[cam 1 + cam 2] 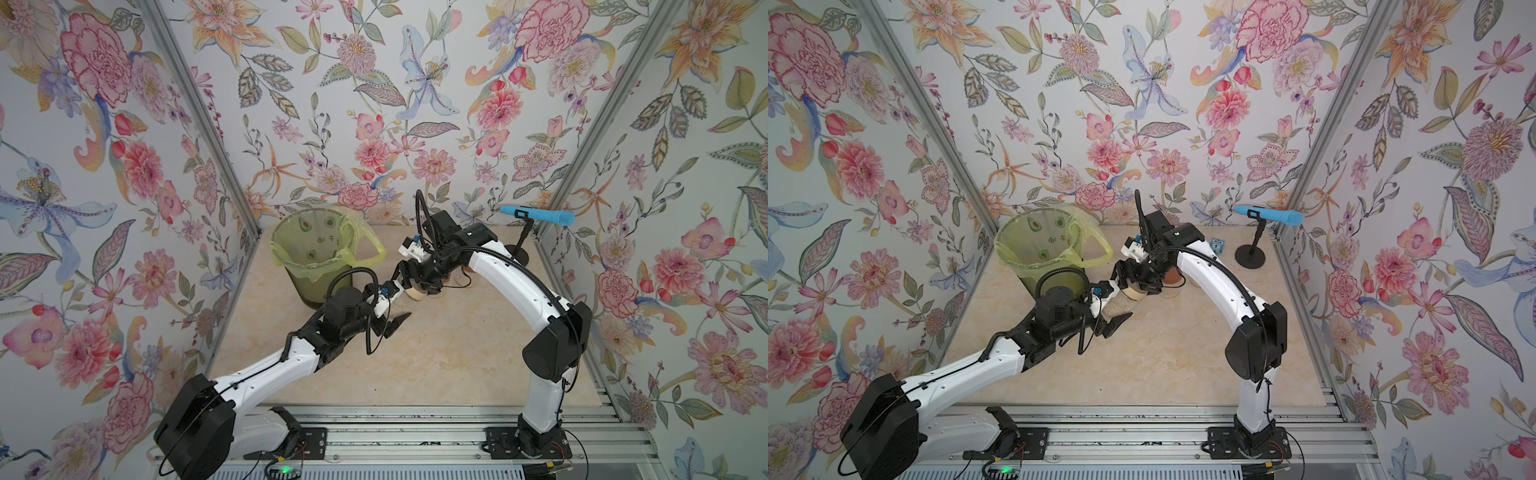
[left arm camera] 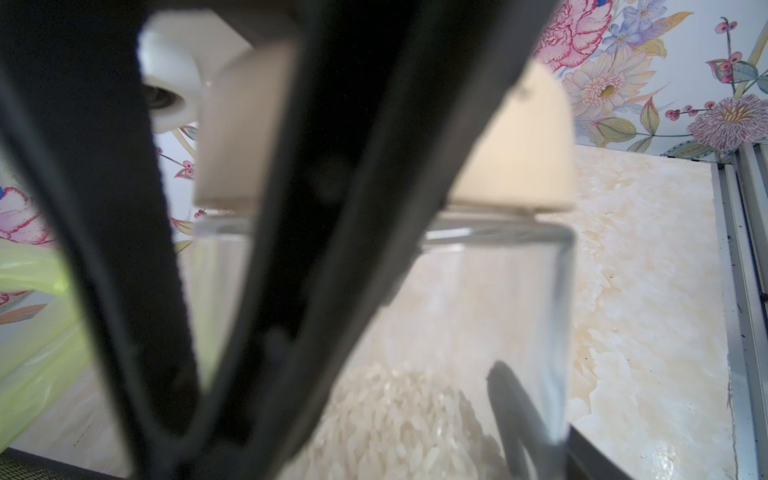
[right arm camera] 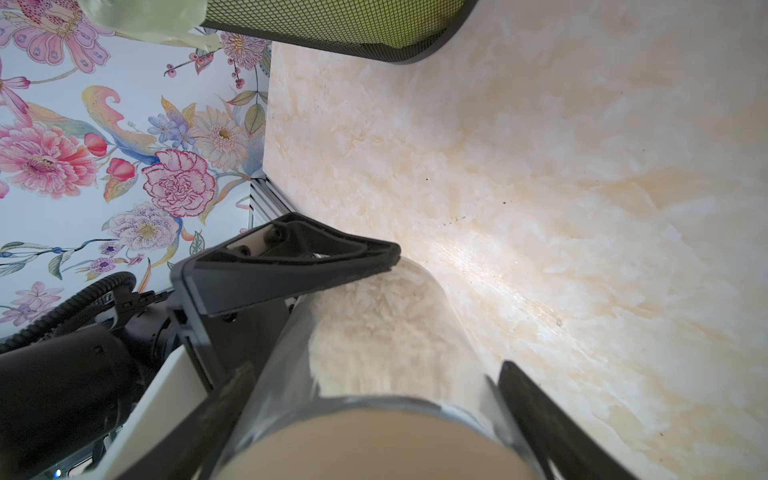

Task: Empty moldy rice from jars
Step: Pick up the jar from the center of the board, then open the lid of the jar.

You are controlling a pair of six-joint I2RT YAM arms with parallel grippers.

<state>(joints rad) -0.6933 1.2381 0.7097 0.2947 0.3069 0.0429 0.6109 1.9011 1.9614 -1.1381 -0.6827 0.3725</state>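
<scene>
A clear glass jar (image 1: 395,306) (image 1: 1116,306) hangs tilted over the middle of the table, with my left gripper (image 1: 390,312) (image 1: 1113,312) shut on its body. Moldy rice (image 2: 399,415) (image 3: 374,324) lies heaped in its low end. My right gripper (image 1: 415,286) (image 1: 1137,286) (image 3: 380,415) is shut on the jar's beige lid (image 2: 519,166) (image 3: 374,449), a finger on each side. Another jar with a reddish-brown lid (image 1: 1173,276) stands behind the right arm, mostly hidden.
A black mesh bin (image 1: 320,286) (image 3: 353,29) with a yellow-green liner (image 1: 1092,249) stands at the back left, close to the held jar. At the back right are a blue microphone (image 1: 538,215) on a black stand (image 1: 1250,255) and a small blue object (image 1: 1217,246).
</scene>
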